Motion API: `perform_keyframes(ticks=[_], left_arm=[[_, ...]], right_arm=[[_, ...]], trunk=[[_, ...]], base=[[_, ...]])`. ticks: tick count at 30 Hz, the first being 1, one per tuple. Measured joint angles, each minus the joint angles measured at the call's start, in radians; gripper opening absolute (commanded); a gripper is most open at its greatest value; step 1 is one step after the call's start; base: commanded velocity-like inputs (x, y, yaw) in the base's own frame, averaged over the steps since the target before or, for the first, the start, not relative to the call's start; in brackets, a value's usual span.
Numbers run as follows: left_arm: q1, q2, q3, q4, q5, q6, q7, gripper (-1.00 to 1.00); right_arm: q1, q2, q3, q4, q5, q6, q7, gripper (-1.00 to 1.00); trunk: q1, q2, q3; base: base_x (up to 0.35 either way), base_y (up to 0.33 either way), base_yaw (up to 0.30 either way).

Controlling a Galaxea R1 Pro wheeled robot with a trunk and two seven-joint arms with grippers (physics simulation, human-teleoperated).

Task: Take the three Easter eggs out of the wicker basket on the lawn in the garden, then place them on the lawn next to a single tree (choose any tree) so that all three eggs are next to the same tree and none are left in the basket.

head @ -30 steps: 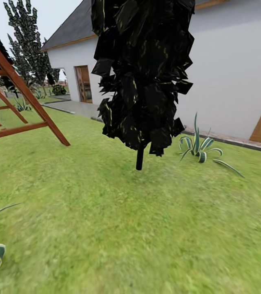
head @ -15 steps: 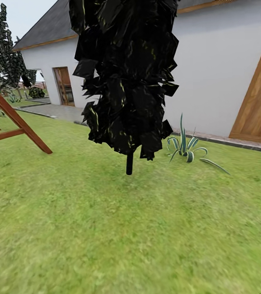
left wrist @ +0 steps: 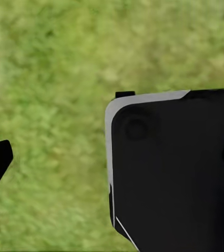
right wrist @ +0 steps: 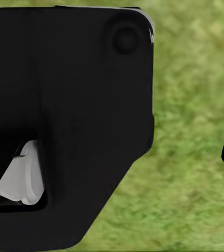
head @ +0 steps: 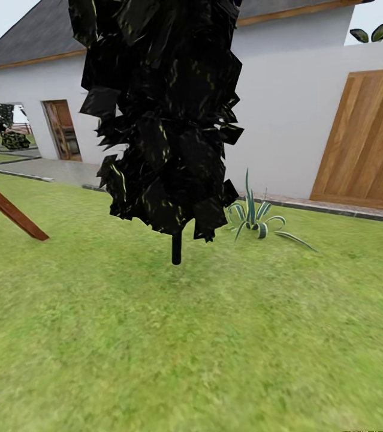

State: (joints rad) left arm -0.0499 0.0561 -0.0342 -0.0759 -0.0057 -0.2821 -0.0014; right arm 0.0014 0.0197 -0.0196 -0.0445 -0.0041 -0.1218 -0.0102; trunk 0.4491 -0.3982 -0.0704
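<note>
Lawn [head: 215,348] lay open across your lower frame; dark cone tree [head: 167,120] stood centre; both hands were open and empty.

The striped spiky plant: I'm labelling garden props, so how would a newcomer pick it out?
Find the white house wall. On the lawn before it stands the striped spiky plant, right of the dark tree. It alone has low, green-and-white banded blades.

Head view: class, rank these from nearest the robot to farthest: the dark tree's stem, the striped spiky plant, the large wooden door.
1. Dark tree's stem: centre, standing in the lawn.
2. Striped spiky plant: just right, behind the stem.
3. Large wooden door: far right, in the white wall.
</note>
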Motion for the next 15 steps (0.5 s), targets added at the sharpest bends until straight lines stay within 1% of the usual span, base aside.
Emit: perform_keyframes(ticks=[6, 11, 15], left_arm=[[0.000, 0.009, -0.001, 0.000, 0.000, 0.000, 0.000, 1.00], [0.000, 0.011, -0.001, 0.000, 0.000, -0.001, 0.000, 1.00], [0.000, 0.011, -0.001, -0.001, -0.001, -0.001, 0.000, 1.00]], right_arm=[[0.000, 0.000, 0.000, 0.000, 0.000, 0.001, 0.000, 1.00], [0.000, 0.000, 0.000, 0.000, 0.000, 0.001, 0.000, 1.00], [0.000, 0.000, 0.000, 0.000, 0.000, 0.000, 0.000, 1.00]], trunk=[[0.000, 0.000, 0.006], [0.000, 0.000, 0.008], [0.000, 0.000, 0.010]], base=[[0.182, 0.288, -0.226], [0.186, 0.288, -0.084], [0.237, 0.251, -0.172]])
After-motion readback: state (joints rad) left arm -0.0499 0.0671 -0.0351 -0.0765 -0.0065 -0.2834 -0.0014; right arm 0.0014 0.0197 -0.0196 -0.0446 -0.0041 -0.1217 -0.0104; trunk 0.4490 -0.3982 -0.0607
